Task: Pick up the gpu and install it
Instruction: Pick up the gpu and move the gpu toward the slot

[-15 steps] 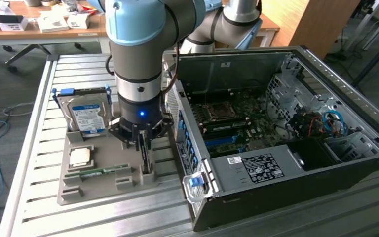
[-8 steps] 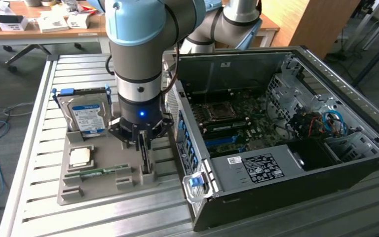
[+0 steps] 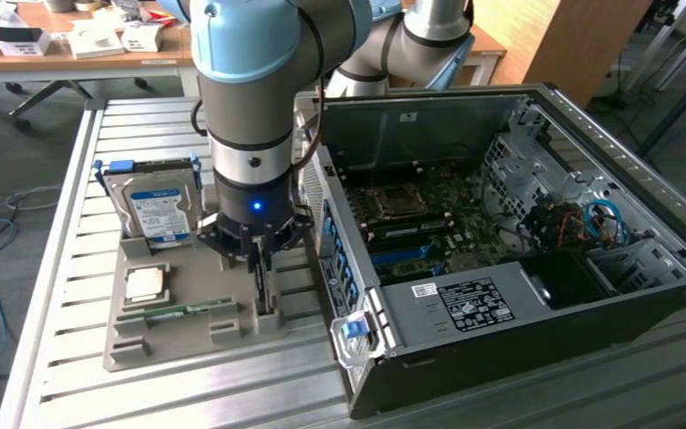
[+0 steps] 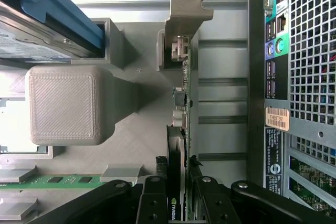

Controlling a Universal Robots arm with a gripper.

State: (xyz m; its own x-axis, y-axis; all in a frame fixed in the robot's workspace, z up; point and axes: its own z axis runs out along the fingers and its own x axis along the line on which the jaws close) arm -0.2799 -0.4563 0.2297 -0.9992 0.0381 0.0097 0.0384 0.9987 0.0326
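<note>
The gpu [image 4: 181, 103] stands on edge in a slot of the grey printed holder [image 3: 129, 344], its silvery end bracket [image 4: 184, 14] at the far end. In the exterior view the gpu [image 3: 264, 290] shows as a thin dark card just to the left of the open computer case [image 3: 498, 232]. My gripper [image 3: 257, 259] hangs straight down over it. In the wrist view my gripper [image 4: 177, 182] has a black finger [image 4: 153, 203] on one face of the card and the other finger on the opposite face, both pressed against it. The card still rests in its slot.
The holder also carries a hard drive [image 3: 158, 210] with a blue-white label, a square processor [image 3: 146, 284] and a green memory stick [image 3: 182, 311]. The case's perforated rear panel [image 4: 299, 77] stands close beside the card. Everything rests on a slatted metal table [image 3: 69, 223].
</note>
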